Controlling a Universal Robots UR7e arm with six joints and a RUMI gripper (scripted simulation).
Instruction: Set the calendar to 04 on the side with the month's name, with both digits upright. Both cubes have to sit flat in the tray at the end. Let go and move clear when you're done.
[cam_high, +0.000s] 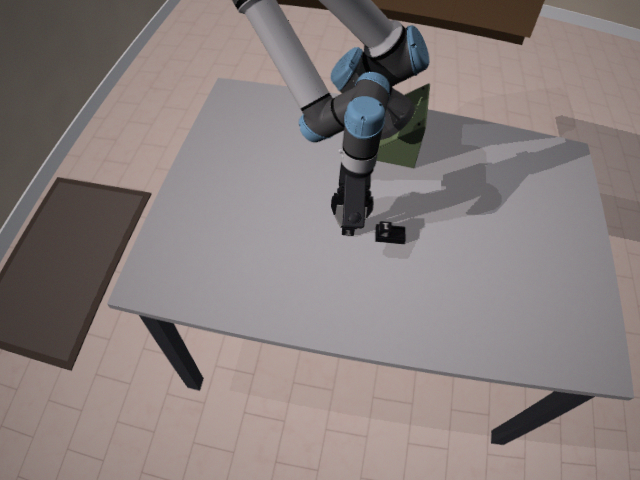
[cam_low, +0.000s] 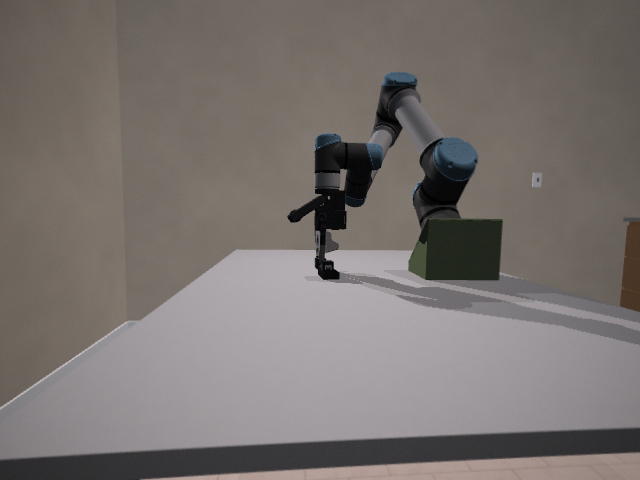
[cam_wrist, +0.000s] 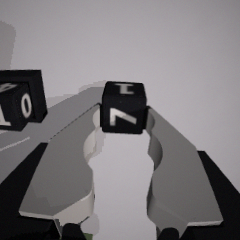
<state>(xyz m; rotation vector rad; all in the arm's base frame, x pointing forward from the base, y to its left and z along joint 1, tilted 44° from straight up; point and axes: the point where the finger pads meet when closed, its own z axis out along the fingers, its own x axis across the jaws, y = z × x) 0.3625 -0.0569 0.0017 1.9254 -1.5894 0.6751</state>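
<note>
The gripper (cam_wrist: 122, 131) is clamped on a black cube (cam_wrist: 124, 108) held between its fingertips, low over the table (cam_high: 258, 289). The face toward the wrist camera reads 7; the top face carries a 1-like mark. The tray (cam_high: 391, 233) sits just beside the gripper on the table, holding the other cube (cam_wrist: 20, 106), whose visible faces show 0 and 1. The tray's second slot cannot be made out.
</note>
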